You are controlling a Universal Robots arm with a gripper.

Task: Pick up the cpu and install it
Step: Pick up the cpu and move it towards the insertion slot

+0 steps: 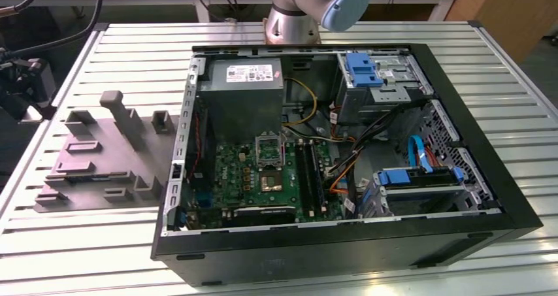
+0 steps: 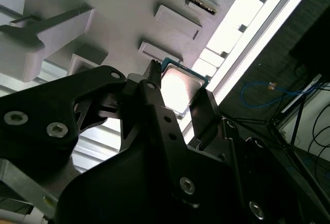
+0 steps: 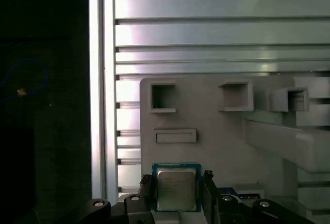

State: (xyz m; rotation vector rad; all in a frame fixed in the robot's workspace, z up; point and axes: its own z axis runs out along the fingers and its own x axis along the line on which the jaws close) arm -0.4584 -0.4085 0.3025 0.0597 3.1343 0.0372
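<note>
Cpu (image 3: 177,187) gripped between the fingers (image 3: 208,194) at the grey tray (image 3: 216,131).
The two black fingers are closed on opposite edges of the cpu, and its silvery top shows between them in both wrist views. Just past the fingertips are the tray's raised blocks and square pockets. Beyond the tray is the slatted tabletop (image 3: 221,33).

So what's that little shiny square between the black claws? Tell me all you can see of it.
That is the cpu: a small, thin, flat square with a pale silvery metal lid on a green board that shows as a narrow rim. Faint print marks the lid. The gripper holds it, black fingers against two opposite edges. Behind it lies the grey plastic tray; whether they touch cannot be told.
</note>
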